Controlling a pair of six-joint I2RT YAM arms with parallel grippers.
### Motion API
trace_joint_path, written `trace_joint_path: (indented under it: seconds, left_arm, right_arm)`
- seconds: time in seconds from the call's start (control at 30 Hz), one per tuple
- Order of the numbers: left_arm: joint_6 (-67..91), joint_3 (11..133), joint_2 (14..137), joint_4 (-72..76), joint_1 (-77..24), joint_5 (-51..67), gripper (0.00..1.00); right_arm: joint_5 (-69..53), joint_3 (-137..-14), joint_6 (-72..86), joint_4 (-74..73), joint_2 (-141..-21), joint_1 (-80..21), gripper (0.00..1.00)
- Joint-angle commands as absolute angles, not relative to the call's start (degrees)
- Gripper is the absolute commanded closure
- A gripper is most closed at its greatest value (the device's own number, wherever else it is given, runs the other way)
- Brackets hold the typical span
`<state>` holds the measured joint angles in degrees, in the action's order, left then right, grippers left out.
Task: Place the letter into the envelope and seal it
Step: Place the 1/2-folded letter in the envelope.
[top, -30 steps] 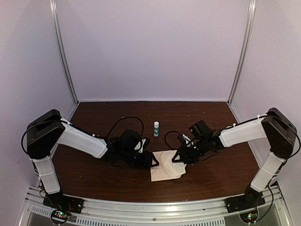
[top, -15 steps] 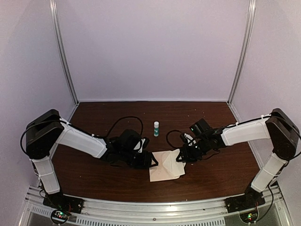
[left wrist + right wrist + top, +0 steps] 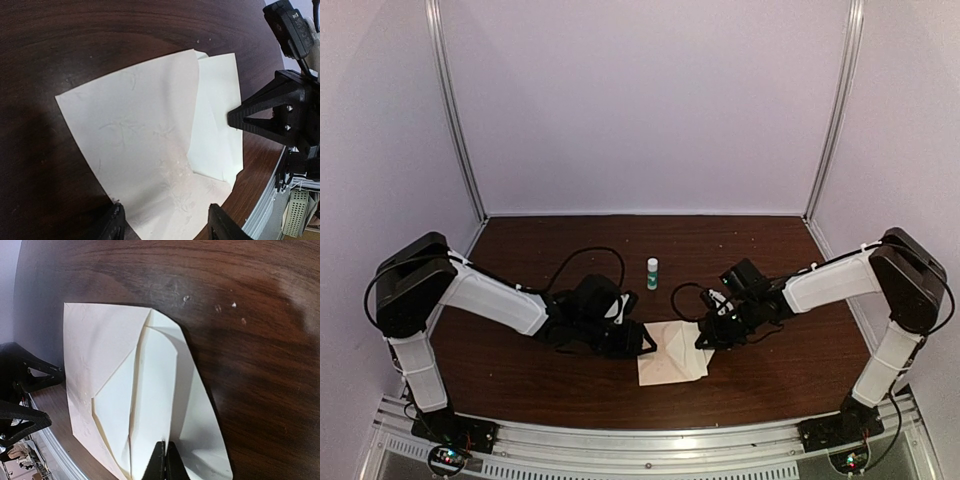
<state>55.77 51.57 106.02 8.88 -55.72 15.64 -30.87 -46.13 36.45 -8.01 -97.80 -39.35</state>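
The pale beige-pink envelope (image 3: 665,362) (image 3: 135,140) (image 3: 92,350) lies flat on the dark wooden table, near its front edge. A white letter (image 3: 217,120) (image 3: 155,390) sticks out of the envelope's right side, partly under its V-shaped opening. My right gripper (image 3: 703,338) (image 3: 165,460) (image 3: 265,117) is shut, its tips pinching a raised fold of the letter. My left gripper (image 3: 648,343) (image 3: 167,227) is open, with its fingers (image 3: 114,226) low on either side of the envelope's left edge, nothing held between them.
A small bottle with a teal label (image 3: 652,272) stands behind the paper at mid-table. Black cables loop beside both wrists. The table's front edge and a metal rail (image 3: 650,440) run just below the envelope.
My right gripper has closed on the white paper. The paper stood up half a second ago and now lies lower. The left arm has stayed put.
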Motion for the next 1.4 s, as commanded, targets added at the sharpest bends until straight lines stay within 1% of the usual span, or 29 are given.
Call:
trace_joint_path:
  seconds: [0.0, 0.53, 0.7, 0.8, 0.9, 1.03, 1.17, 1.37]
  left_arm:
    - [54.69, 52.18, 108.35, 7.43, -55.88, 15.88, 0.43]
    - [54.64, 52.99, 109.07, 7.55, -55.87, 16.29, 0.42]
    - [54.62, 52.71, 108.62, 7.14, -55.88, 15.76, 0.43]
    - [54.36, 52.43, 107.95, 6.58, -55.90, 15.32, 0.43]
    - [53.89, 52.38, 107.31, 5.63, -55.84, 14.70, 0.43]
    - [53.61, 52.35, 106.79, 4.95, -55.87, 13.99, 0.43]
    - [53.57, 52.44, 106.70, 5.05, -55.81, 13.65, 0.43]
    - [53.51, 52.56, 107.12, 5.06, -55.79, 13.67, 0.43]
  right_arm:
    - [-32.17, -45.91, 37.21, -5.03, -99.71, -39.23, 1.00]
    - [-34.15, -47.98, 38.47, -2.20, -103.05, -41.12, 1.00]
    - [-32.15, -48.22, 37.57, -4.97, -101.37, -40.97, 1.00]
    - [-30.20, -48.91, 36.00, -8.45, -99.73, -40.59, 0.93]
    - [-28.70, -49.04, 34.98, -11.11, -97.68, -39.84, 0.84]
    - [-27.03, -48.75, 34.20, -13.17, -95.36, -38.61, 0.76]
    - [-26.79, -48.06, 34.34, -12.60, -95.58, -37.77, 0.76]
    - [-29.75, -47.20, 35.80, -8.64, -97.30, -37.75, 0.80]
